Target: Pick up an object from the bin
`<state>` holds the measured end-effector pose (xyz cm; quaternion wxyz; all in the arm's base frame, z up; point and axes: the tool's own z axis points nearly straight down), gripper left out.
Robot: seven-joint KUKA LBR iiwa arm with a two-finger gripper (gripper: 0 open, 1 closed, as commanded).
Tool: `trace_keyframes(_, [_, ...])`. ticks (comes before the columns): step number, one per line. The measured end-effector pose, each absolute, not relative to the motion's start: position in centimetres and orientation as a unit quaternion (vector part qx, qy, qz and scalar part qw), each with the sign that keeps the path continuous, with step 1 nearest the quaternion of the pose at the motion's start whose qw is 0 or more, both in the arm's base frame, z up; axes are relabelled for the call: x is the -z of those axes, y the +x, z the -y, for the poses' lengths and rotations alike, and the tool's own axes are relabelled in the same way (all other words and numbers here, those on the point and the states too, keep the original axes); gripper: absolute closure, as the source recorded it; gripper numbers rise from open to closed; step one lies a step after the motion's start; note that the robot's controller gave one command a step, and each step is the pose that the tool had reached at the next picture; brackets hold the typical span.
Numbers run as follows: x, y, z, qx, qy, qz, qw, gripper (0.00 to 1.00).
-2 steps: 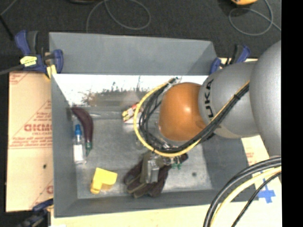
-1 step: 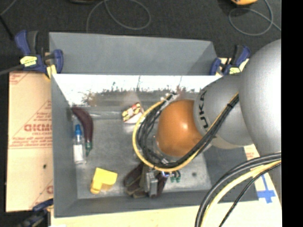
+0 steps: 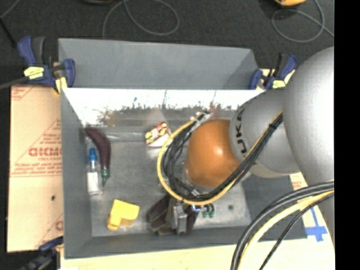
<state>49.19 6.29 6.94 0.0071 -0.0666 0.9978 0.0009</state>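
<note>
From my remote seat I saw the gripper [image 3: 181, 219] low in the bin [image 3: 157, 66], close to the near wall and on the arm's side of the yellow block [image 3: 122, 214]. Whether it was spread or closed I could not tell. Bare floor lay between the yellow block and the gripper; I could not tell whether anything was gripped. One small green piece [image 3: 209, 210] sat just past the gripper, farther from the yellow block.

Above the gripper I counted one orange cover [image 3: 209, 153] on the wrist, with a loop of cables [image 3: 166, 162] curving round it.

Beyond the yellow block, toward the far wall and a little outward, there were three things close together: one clear tube with a blue cap [image 3: 93, 170], one green bit [image 3: 105, 174] touching it, and one long dark maroon piece [image 3: 101, 142] just beside them. One small white, red and yellow packet [image 3: 157, 134] lay well apart from the yellow block, near the far wall.

The yellow block itself stood near the near wall, with bare floor between it and the tube, and more open floor between it and the packet
</note>
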Motion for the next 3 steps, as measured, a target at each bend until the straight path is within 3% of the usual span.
trace_keyframes(1, [-7.1,47.7,-4.0,-0.001,-0.085,-0.996,0.008,1.00])
trace_keyframes(2, [-7.1,47.7,-4.1,-0.001,-0.085,-0.996,0.008,1.00])
trace_keyframes(3, [-19.9,48.4,-4.0,-0.001,-0.072,-0.997,0.009,1.00])
